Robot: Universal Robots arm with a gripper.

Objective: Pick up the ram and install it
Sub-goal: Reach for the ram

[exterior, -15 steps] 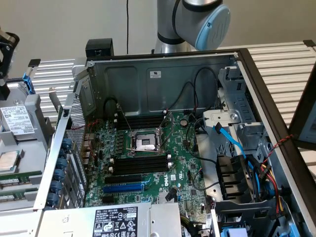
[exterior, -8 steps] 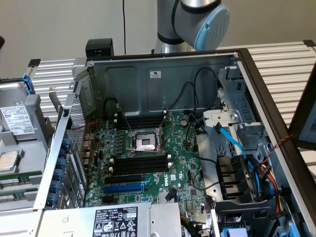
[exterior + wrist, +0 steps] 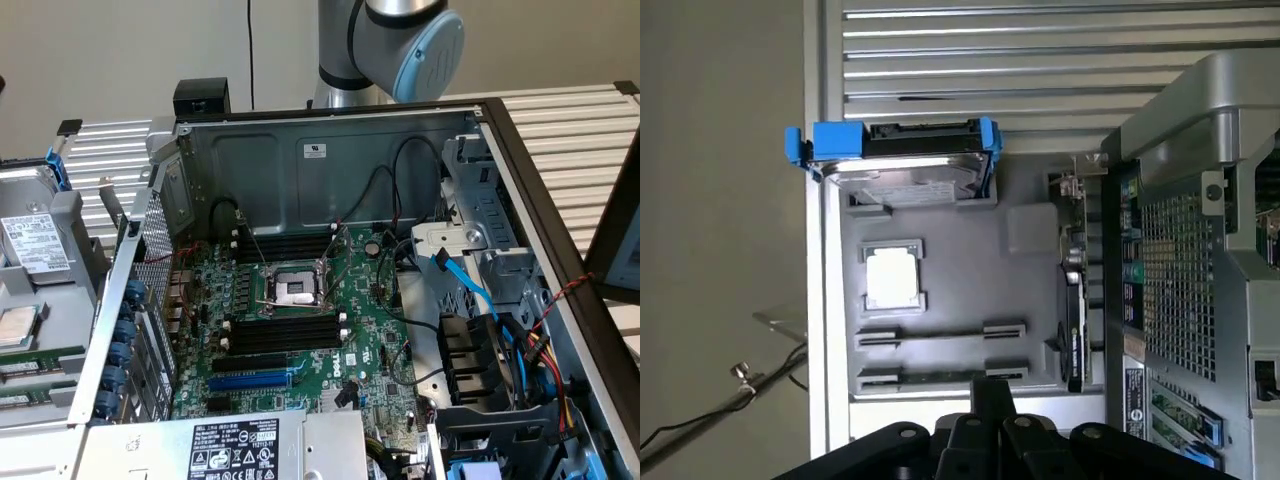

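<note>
Two green ram sticks lie in a grey tray at the exterior view's left, one beside the other. In the wrist view they stand edge-on between grey clips, as one thin strip and one greenish strip. My gripper hangs over the tray with its black fingers pressed together and nothing between them. Its tip sits high above the end of the greenish ram. The motherboard lies in the open case, with long black slots beside the CPU socket.
The tray also holds a hard drive in a blue bracket, a CPU and an upright card. The case's perforated side rises next to the tray. Cables and drive bays crowd the exterior view's right side.
</note>
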